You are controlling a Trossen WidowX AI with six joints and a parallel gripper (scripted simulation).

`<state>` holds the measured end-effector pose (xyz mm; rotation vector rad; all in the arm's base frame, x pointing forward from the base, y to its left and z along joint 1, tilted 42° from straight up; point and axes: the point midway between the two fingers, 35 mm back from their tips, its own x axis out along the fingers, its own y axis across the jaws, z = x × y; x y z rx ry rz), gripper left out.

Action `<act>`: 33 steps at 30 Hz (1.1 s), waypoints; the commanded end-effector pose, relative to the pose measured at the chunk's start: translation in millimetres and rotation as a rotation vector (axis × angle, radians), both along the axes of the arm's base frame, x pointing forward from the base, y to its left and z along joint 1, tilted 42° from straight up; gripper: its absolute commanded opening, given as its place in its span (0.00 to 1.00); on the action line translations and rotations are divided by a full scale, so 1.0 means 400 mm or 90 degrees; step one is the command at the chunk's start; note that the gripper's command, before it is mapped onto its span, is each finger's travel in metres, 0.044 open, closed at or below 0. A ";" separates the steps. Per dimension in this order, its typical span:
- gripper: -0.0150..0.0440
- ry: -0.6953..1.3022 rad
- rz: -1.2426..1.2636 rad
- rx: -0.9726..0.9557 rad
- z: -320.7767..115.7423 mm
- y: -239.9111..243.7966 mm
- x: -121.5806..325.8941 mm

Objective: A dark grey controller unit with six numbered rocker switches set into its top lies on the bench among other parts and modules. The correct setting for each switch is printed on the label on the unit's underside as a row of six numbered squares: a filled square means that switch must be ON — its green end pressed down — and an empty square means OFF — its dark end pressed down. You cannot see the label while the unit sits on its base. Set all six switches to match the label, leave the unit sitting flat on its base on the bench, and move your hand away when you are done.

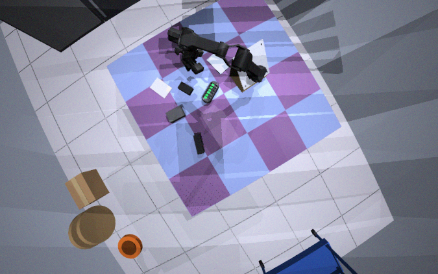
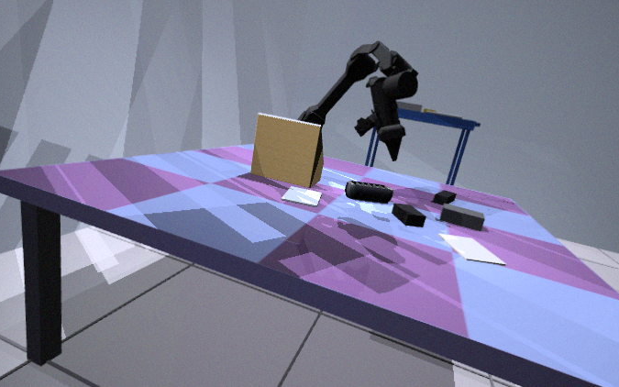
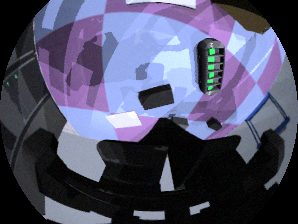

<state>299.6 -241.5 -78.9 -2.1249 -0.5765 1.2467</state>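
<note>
The dark grey controller unit [image 1: 209, 92] [image 2: 368, 191] [image 3: 212, 67] sits on its base on the chequered bench [image 1: 281, 146] [image 2: 349, 313], switches facing up. Its six switches stand in a row, each showing a green end along one long side. Which ends are pressed down is too small to tell. The label on the underside is hidden. My gripper [image 1: 198, 69] [image 2: 394, 158] [image 3: 162, 120] is shut and empty. It points down, high above the bench and clear of the unit, on the side of the small black block in the top view.
A black block [image 1: 185, 87] [image 2: 408, 215] [image 3: 156, 97], a grey block [image 1: 175, 113] [image 2: 461, 216] and a long black block [image 1: 198, 143] [image 2: 444, 196] lie near the unit. Two white plates [image 1: 160, 87] [image 1: 217, 63] lie flat. A brown, white-topped wedge [image 2: 286, 149] stands under the arm's base.
</note>
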 end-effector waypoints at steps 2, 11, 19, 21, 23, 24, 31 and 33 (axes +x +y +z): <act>0.25 0.018 0.204 0.039 -0.003 0.198 0.079; 0.25 0.044 0.380 0.078 0.006 0.370 0.115; 0.25 0.044 0.380 0.077 -0.014 0.387 0.118; 0.25 0.044 0.380 0.077 -0.020 0.392 0.119; 0.25 0.044 0.380 0.077 -0.026 0.397 0.120; 0.25 0.044 0.380 0.077 -0.029 0.400 0.121; 0.25 0.044 0.380 0.078 -0.050 0.419 0.123; 0.25 0.044 0.380 0.078 -0.056 0.424 0.124</act>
